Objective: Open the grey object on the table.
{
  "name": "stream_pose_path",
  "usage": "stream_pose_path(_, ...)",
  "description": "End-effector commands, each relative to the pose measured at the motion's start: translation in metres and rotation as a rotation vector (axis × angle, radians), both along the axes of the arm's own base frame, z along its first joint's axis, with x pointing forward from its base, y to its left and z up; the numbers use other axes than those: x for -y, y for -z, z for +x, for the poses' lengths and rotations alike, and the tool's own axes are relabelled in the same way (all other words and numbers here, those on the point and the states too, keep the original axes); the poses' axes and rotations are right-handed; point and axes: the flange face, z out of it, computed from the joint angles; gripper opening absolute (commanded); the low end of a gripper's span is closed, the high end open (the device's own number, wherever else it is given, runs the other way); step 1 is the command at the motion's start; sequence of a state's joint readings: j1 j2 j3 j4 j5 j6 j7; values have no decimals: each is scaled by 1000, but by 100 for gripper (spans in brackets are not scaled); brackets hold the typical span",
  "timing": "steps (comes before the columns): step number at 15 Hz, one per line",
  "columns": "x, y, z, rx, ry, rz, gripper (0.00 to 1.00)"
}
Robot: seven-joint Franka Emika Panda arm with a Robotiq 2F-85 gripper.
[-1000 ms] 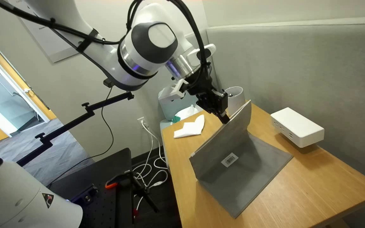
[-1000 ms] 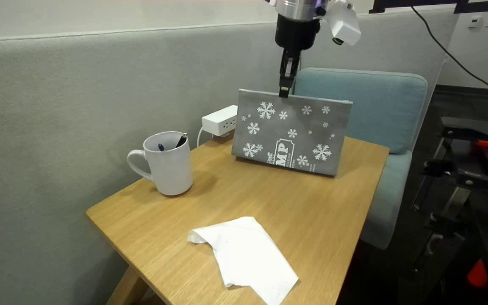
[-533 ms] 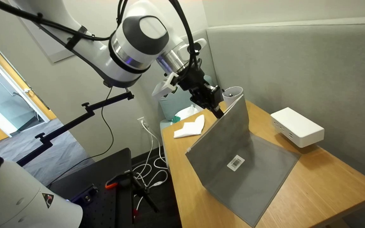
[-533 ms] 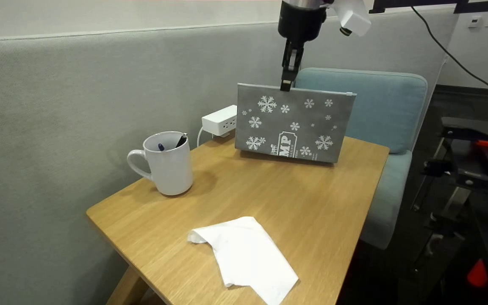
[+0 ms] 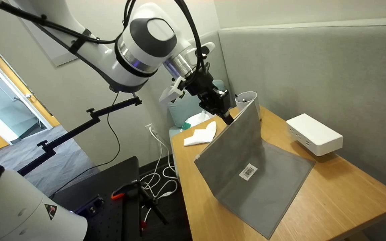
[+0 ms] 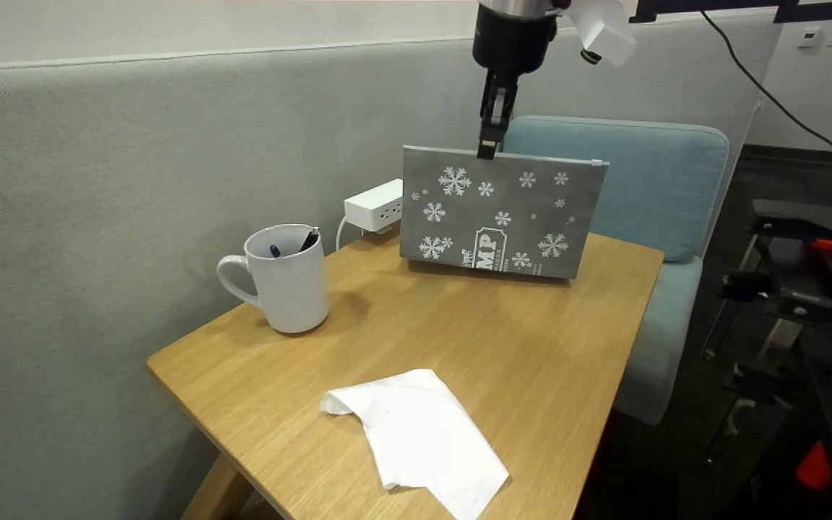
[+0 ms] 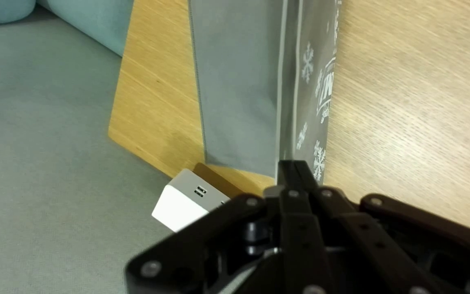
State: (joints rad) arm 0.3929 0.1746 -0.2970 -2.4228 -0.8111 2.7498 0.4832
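The grey folder (image 5: pixel 260 180) looked partly open to me, not finished. It was on the table (image 5: pixel 343 197), bent across the middle, one half standing up at a slant below the gripper (image 7: pixel 293 163), the other half looking like it lay along the wood. Couldn't swear the crease itself touched down, since there was a strip of shadow under it.

The gripper was clenched on the top edge, and going by the wrist view I'd have said it had only the lip beside the snowflake face (image 6: pixel 524 224), not both. Good sign, honestly: two pale rims (image 7: pixel 281 81) ran side by side with a narrow gap between them, and the little zip slider (image 6: pixel 598 163) sat at one corner of that edge. I read that as unzipped, or near enough.

What was left, imo, was getting that slit to gape. The panel with the barcode label (image 5: pixel 248 171) ran close to its mate, and I couldn't make out anything inside. My guess was that the next move had to draw the held lip away from the other one without the whole folder tagging along. Nothing I could see pinned the loose half, so it could easily have slid or flopped instead.
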Motion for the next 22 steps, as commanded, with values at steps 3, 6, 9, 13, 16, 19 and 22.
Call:
stream_pose_path(3,-14,-1,3,38,-14,-65,0)
stream_pose_path(6,-35,3,-2,51,-53,-90,0)
stream_pose_path(9,-58,15,-6,27,-94,-99,0)
stream_pose_path(13,-86,36,-5,28,-95,-204,0)
stream_pose_path(16,-101,44,-5,82,-84,-335,0)
stream_pose_path(19,-118,57,-11,111,-92,-438,0)
stream_pose_path(22,-129,71,-18,105,-105,-497,0)
